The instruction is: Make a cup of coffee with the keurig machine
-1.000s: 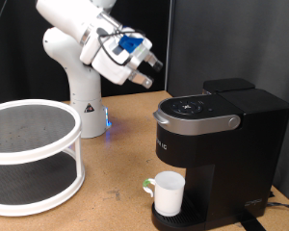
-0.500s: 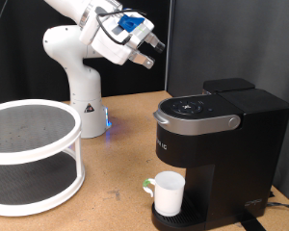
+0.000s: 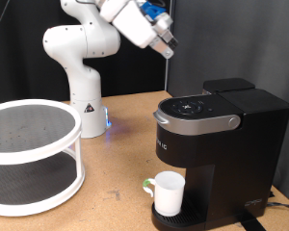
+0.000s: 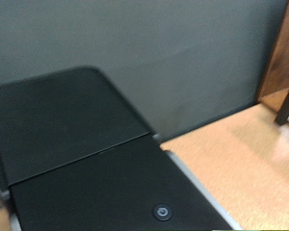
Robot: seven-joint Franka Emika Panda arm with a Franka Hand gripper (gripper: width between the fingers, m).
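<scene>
Overhead, the gripper (image 3: 167, 48) hangs high in the air at about 11 o'clock from the keurig machine (image 3: 220, 144) in the exterior view, well apart from it and touching nothing; its fingers are small and silver-grey against the black backdrop, so whether the jaws stand wide or narrow I cannot tell; nothing shows between them. The machine sits on the wooden table (image 3: 120, 164), lid down, silver-grey handle arched across its front; the cup (image 3: 168, 192) stands upright on the drip tray under the spout, handle pointing toward 9 o'clock. A white two-tier round rack (image 3: 29, 154) occupies the table at 9 o'clock from the machine, well apart; the white arm base (image 3: 82, 87) stands behind, with a blue light glowing at its foot. The wrist view shows the machine's black top (image 4: 96, 154) and a strip of table (image 4: 241, 164); no fingers appear there.
</scene>
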